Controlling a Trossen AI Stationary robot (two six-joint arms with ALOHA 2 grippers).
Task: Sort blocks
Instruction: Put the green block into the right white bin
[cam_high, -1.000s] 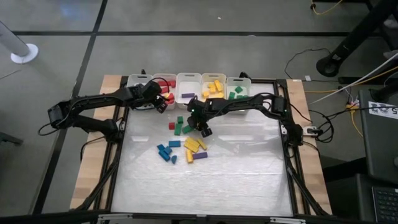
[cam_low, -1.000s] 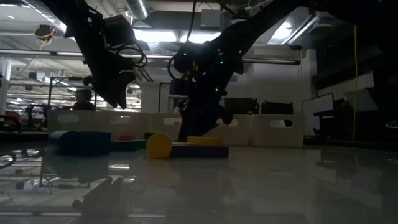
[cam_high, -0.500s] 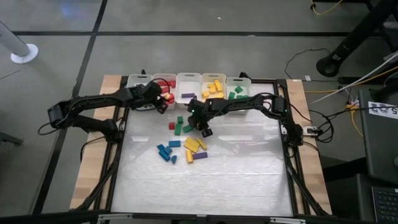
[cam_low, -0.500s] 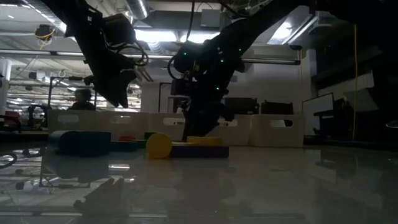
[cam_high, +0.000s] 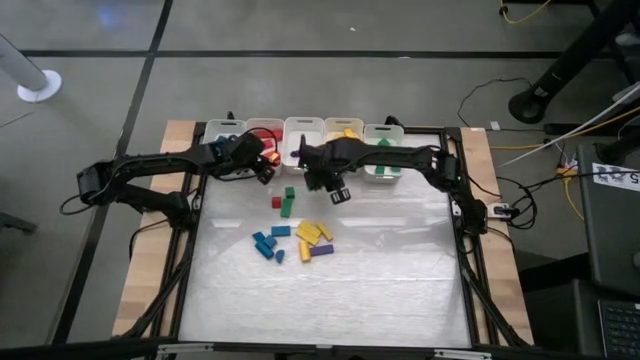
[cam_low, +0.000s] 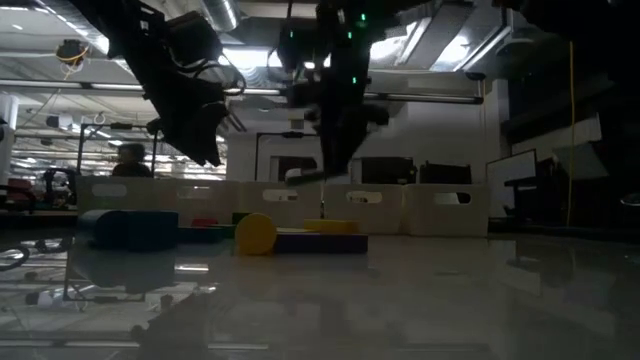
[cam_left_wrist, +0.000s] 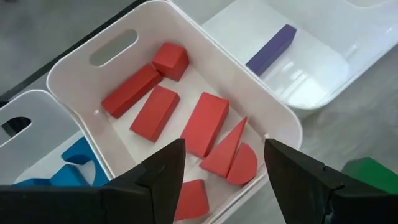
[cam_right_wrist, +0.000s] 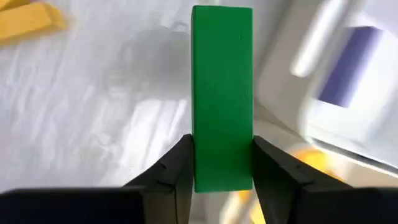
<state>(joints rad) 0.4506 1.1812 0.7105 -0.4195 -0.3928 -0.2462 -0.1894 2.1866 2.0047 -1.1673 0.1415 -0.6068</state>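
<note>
A green bar block (cam_right_wrist: 222, 93) is lifted off the table, with my right gripper (cam_right_wrist: 222, 177) (cam_high: 337, 192) shut on it, just on the near side of the purple bin (cam_high: 303, 140). My left gripper (cam_left_wrist: 224, 180) (cam_high: 263, 165) hangs open over the red bin (cam_left_wrist: 273, 134), which holds several red blocks (cam_left_wrist: 205, 121). Loose blocks lie on the table in a group: red (cam_high: 276, 202), green (cam_high: 288, 200), blue (cam_high: 265, 243), yellow (cam_high: 312, 232) and purple (cam_high: 322, 250). My right gripper pinches the green bar between its two fingers (cam_right_wrist: 177, 168), on the bar's two long sides near one end (cam_right_wrist: 222, 158). The fingers point steeply down and lie across the bar. The bar sticks out sideways from the fingertips and hangs clear of the table.
Five white bins stand in a row along the far edge: blue (cam_high: 225, 132), red (cam_high: 264, 132), purple, yellow (cam_high: 343, 130) and green (cam_high: 383, 135). The purple bin holds a purple bar (cam_left_wrist: 272, 48). The table's nearest third is bare.
My right gripper has risen from the loose blocks with the green bar and gone toward the far edge, tipping to point more steeply down. The bar, which lay beside the other green blocks, is now lifted clear of the table.
</note>
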